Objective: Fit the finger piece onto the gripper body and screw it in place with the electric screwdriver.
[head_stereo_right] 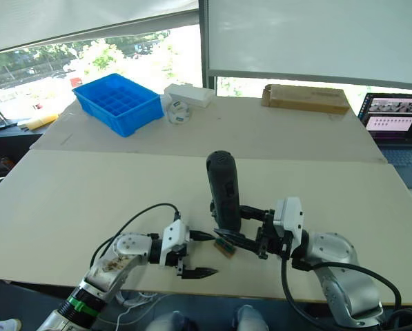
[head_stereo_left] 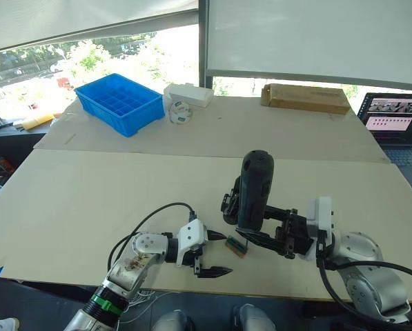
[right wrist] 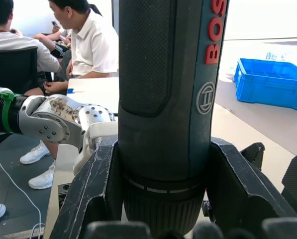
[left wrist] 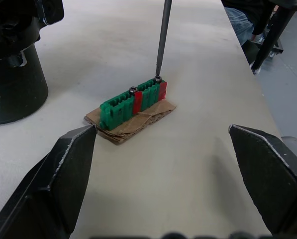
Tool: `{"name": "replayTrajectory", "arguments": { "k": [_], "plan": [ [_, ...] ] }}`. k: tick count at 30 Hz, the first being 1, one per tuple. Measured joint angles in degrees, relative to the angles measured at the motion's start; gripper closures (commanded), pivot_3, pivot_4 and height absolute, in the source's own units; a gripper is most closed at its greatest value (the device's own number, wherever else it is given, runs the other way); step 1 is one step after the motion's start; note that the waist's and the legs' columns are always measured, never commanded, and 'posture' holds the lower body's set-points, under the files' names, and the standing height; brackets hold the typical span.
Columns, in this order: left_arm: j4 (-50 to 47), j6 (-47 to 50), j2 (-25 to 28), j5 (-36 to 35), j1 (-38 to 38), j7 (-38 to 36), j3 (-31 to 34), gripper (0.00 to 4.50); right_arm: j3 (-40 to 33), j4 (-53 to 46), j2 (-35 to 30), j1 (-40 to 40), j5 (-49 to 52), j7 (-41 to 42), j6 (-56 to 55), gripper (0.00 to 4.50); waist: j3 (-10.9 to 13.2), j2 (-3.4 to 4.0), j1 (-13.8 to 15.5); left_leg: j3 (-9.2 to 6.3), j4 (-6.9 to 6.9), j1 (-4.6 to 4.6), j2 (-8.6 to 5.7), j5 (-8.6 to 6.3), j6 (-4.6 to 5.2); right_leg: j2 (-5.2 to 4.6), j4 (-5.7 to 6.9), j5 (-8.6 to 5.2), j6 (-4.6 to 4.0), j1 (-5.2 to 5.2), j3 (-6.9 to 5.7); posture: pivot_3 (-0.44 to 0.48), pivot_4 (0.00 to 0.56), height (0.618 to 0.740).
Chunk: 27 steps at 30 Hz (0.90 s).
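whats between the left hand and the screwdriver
A small green block on a scrap of cardboard lies there, seen in the left wrist view past the open left hand. The screwdriver bit rests on the block's top.

Bright daylight thru back windows [head_stereo_left: 88, 55], blown-out glare outside; tabletop [head_stereo_left: 88, 200] evenly lit, sharp.

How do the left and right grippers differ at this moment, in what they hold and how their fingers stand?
The right gripper is shut on the electric screwdriver, holding it upright; the left gripper holds nothing. The right gripper's fingers press against the tool's barrel; the left gripper's fingers are spread wide, facing the green block, where the screwdriver's bit rests on a screw. Both grippers have black fingers but only the left sits low over the table.
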Motion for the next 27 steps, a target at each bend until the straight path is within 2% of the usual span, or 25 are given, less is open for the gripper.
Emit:
{"name": "replayTrajectory", "arguments": {
  "k": [27],
  "plan": [
    [2.47, -3.31, -0.59, 0.07, -0.63, -0.18, 0.00, 0.00, 1.62, 0.60, 0.31, -0.62, -1.25, 0.06, -0.99, 2.59, 0.00, 0.00, 0.01, -0.01, 0.02, 0.01, 0.00, 0.00, 0.00, -0.01, 0.00, 0.00, 0.00, 0.02, 0.00, 0.000, 0.150, 0.740]
  ]
}}
